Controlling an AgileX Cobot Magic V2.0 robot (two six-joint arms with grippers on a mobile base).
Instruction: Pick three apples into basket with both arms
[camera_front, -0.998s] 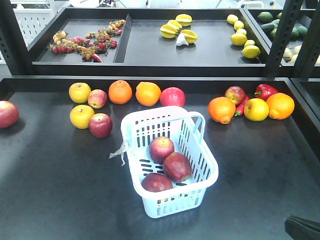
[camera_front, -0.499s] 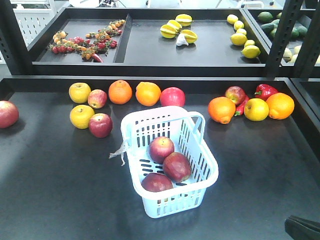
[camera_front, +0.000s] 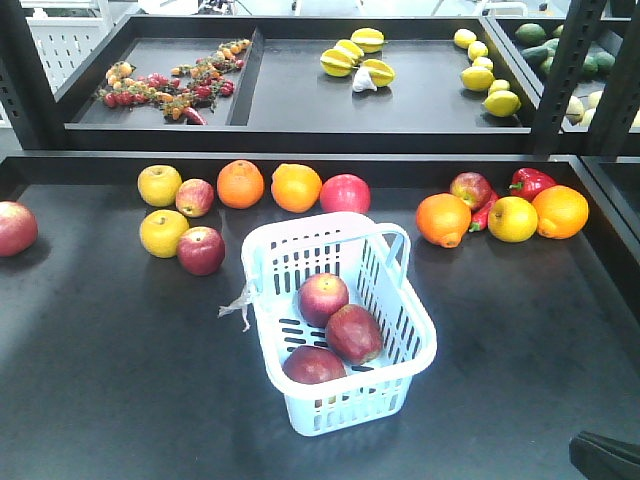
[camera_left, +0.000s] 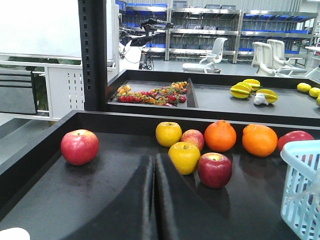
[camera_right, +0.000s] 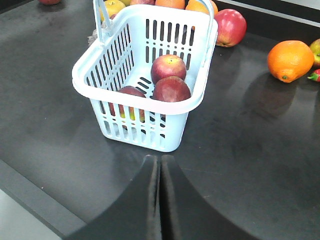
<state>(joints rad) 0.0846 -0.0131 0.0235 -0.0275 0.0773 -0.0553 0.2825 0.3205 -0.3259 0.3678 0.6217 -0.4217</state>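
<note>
Resting mid-table: basket, three apples inside | left hand, right hand pressed together

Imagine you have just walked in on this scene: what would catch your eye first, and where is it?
The pale blue-white slotted plastic basket stands mid-table with three dark red apples inside. Behind it lies a row of loose fruit, among them two bright round oranges and yellow round fruits. Both black hands, left and right, look closed and empty.
</note>
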